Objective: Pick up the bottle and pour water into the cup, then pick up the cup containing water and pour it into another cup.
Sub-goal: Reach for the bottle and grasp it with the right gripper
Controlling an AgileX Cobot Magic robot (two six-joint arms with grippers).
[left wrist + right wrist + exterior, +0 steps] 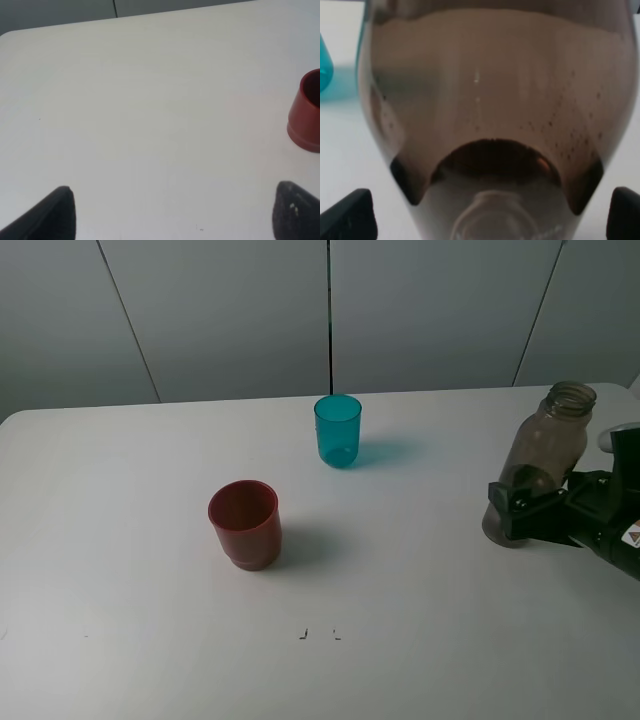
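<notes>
The bottle (545,458) stands on the white bench (120,570) near its right edge, capless, with its threaded neck uppermost; in the high view it looks tilted, leaning toward the far right. The right gripper (508,512) reaches in from the right at the level of the bottle's lower body. In the right wrist view the smoky brown wall fills nearly the whole picture, speckled with fine dark dots, and the two black fingertips (349,216) sit at the outer corners with a strip of bench showing between each of them and the narrowing base. The right gripper is therefore released, its jaws spread wide on either side of the bottle without pinching it.

The teal cup (338,430) stands upright toward the back of the bench, near the middle and well apart from the bottle. The red cup (245,523) stands upright nearer the front and to the left of the teal one, the two apart.

The left gripper (175,215) hangs over bare bench, jaws wide apart and holding nothing, with the red cup at the edge of its wrist view. Two small dark marks (303,633) lie near the front of the bench.
</notes>
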